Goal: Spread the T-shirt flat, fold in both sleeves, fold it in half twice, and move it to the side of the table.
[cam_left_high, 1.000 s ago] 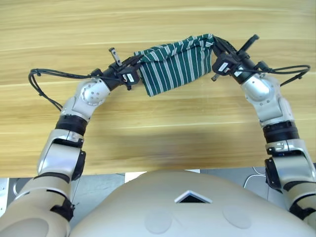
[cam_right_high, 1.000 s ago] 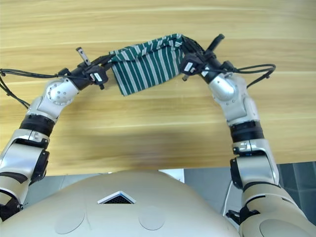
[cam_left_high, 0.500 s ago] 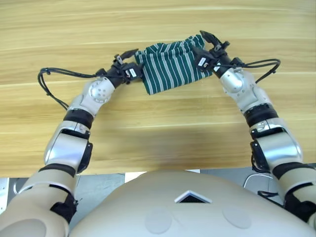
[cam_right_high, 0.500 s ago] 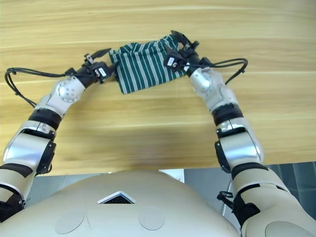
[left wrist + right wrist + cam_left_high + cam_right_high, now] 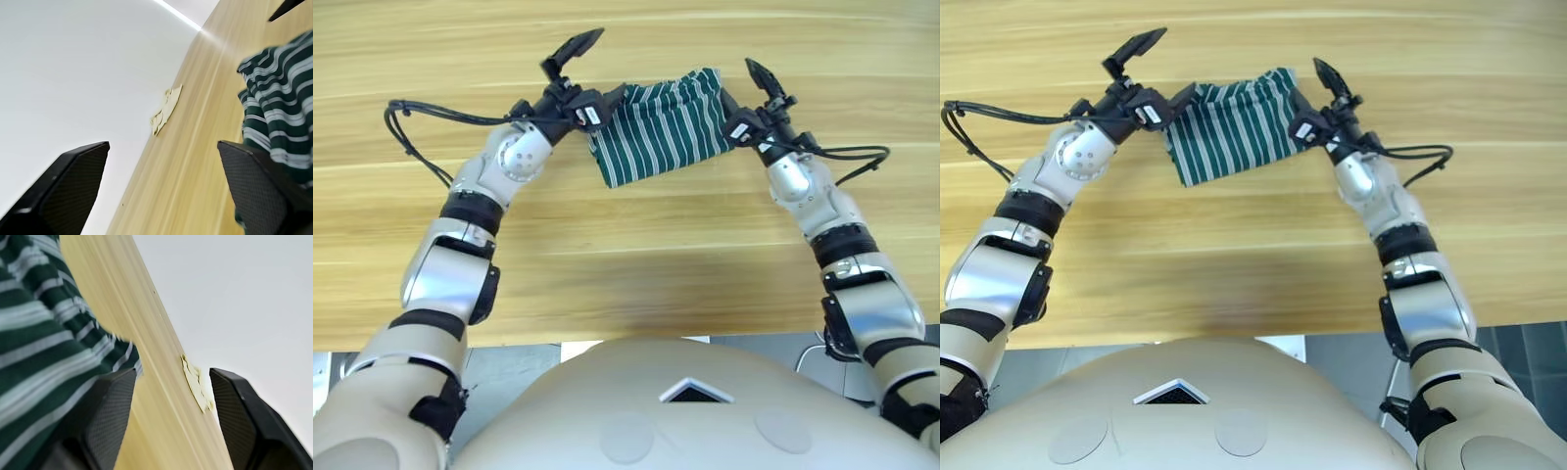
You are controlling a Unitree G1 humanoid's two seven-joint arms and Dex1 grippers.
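Note:
The green T-shirt (image 5: 658,125) with white stripes lies folded into a small bundle on the wooden table (image 5: 626,255). My left gripper (image 5: 593,70) is open at the bundle's left side, one finger raised off the table and the other against the cloth's edge. At the right side my right gripper (image 5: 746,90) is also open, one finger pointing up and the other at the shirt's edge. In the left wrist view the fingers (image 5: 66,188) stand wide apart beside the T-shirt (image 5: 279,112). The right wrist view has the T-shirt (image 5: 39,333) by one finger (image 5: 110,418).
Bare wood stretches all around the bundle. The table's near edge (image 5: 607,343) runs just in front of me. A pale scrap (image 5: 164,110) sits at the table's far edge. Black cables (image 5: 421,127) loop out beside both wrists.
Both grippers, closed in against the bundle's sides half a second ago, now stand open with one finger of each lifted. The folded shirt has stayed in about the same place.

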